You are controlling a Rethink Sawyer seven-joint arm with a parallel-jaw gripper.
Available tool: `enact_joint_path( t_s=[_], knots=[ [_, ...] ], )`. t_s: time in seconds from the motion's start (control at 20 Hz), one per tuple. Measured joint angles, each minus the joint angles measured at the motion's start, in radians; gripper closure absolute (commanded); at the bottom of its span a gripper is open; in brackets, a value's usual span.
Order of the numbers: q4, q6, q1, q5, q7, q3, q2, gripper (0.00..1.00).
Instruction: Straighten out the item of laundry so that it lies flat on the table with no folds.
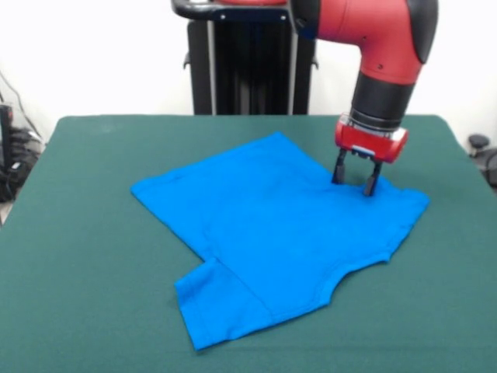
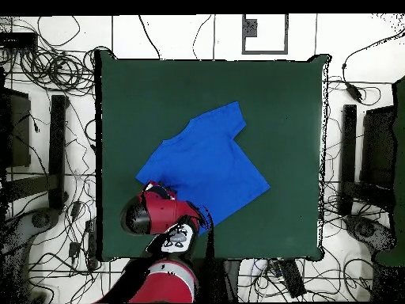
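So the blue T-shirt (image 1: 272,233) is lying spread out around the middle of the green table (image 1: 78,272), turned at an angle to the table edges. In the front view one sleeve is sticking out toward the near edge, and there's a crease running where that sleeve is meeting the body, so it's not looking totally flat there. The rest of it is sitting pretty smooth. The red arm is coming down from above with the gripper (image 1: 356,180) pointing straight down at the shirt's far right part. Its two dark fingers (image 1: 339,167) are standing a little apart with a gap showing between them, tips right at the fabric, not gripping anything as far as I can see. In the overhead view the arm is covering the shirt's corner nearest the base, so the gripper itself is hiding there
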Motion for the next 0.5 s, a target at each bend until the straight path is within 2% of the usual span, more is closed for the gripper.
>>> enact_joint_path(
  t_s=[0.5],
  knots=[
    [0.001,0.001,0.009,0.036,0.000,-0.005,0.003,0.00]
  ],
)
